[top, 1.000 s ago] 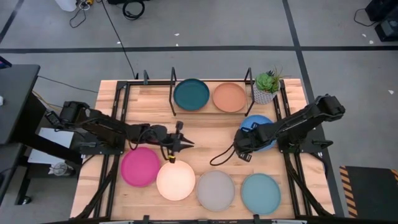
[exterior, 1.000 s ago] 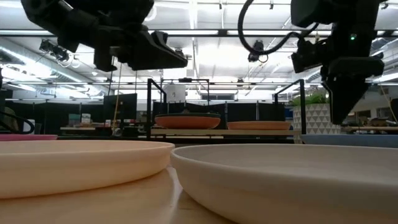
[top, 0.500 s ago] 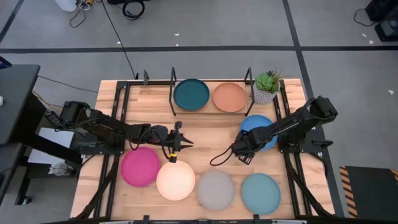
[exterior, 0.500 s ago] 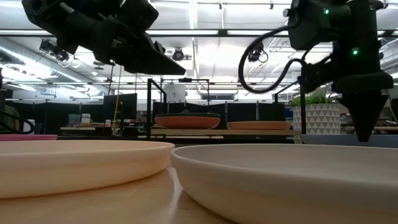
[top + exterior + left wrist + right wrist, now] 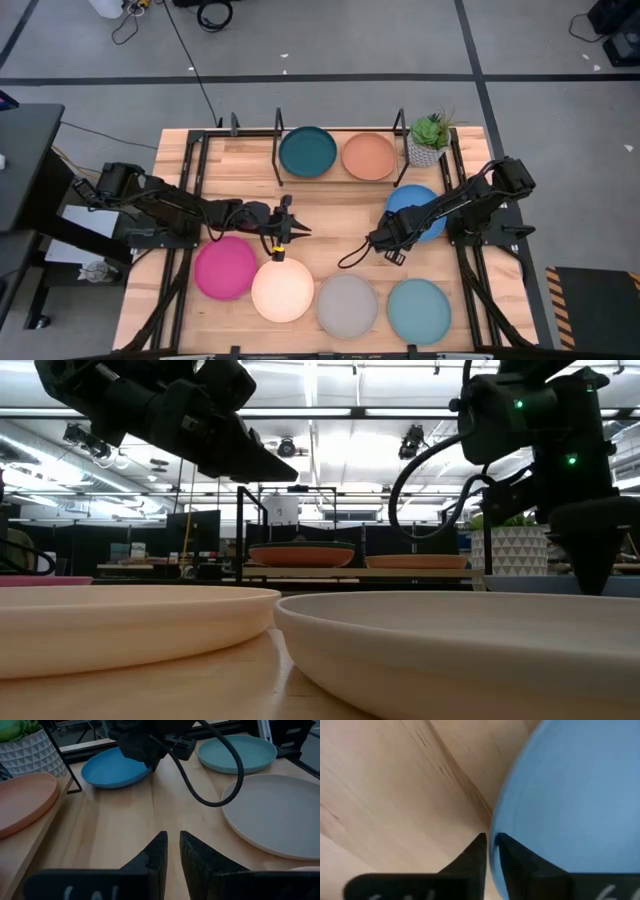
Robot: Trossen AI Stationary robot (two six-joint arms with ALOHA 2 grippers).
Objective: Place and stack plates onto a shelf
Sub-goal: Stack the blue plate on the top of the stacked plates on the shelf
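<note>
From the high view I see the shelf [image 5: 340, 178] at the back of the table [image 5: 240, 160], holding the dark teal plate [image 5: 307, 152] and the orange plate [image 5: 368, 156] side by side, with the potted plant [image 5: 428, 138] just beside it. The blue plate [image 5: 422, 203] lies on the table in front of the plant; magenta [image 5: 225, 267], cream [image 5: 282, 290], grey [image 5: 346, 305] and light teal [image 5: 419, 310] plates line the front edge. My right gripper [image 5: 384, 243] sits at the blue plate's rim; my left gripper [image 5: 287, 228] hovers just behind the cream plate. In the low view the cream plate [image 5: 130, 622] and grey plate [image 5: 470, 650] fill the foreground, with the shelf [image 5: 350, 571] behind and the right gripper [image 5: 592, 575] pointing down. In the left wrist view the left gripper [image 5: 171, 851] has its fingers nearly together, holding nothing. In the right wrist view the right gripper [image 5: 491, 851] is narrow, its fingers either side of the blue plate's [image 5: 570, 805] rim; I cannot tell whether they pinch it.
</note>
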